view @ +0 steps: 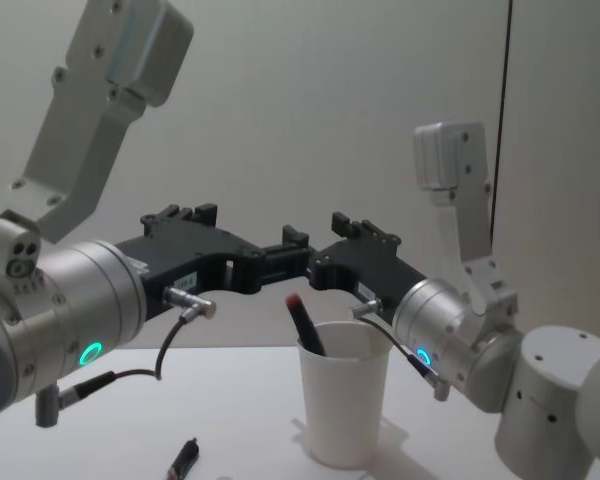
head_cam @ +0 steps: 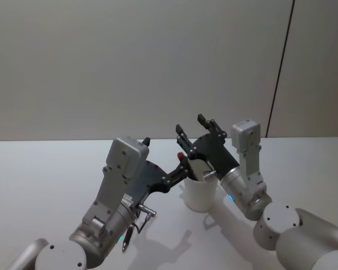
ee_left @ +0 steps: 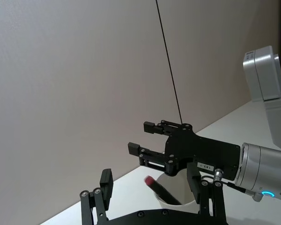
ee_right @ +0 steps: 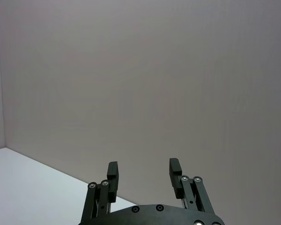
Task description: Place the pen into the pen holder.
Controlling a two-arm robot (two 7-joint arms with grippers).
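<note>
Wall: a plain, matte grey-beige wall (head_cam: 129, 67) stood behind the table, uniform in tone.
Seam: a thin dark line (head_cam: 281, 67) ran down the wall on the right side, leaning slightly in the head view. The panel to its right looked a shade darker.
Table: a smooth white tabletop (head_cam: 39, 180) met the wall along a straight horizontal edge.
Light: it was soft and even, and left faint grey shadows (head_cam: 174, 242) on the tabletop near the front.
</note>
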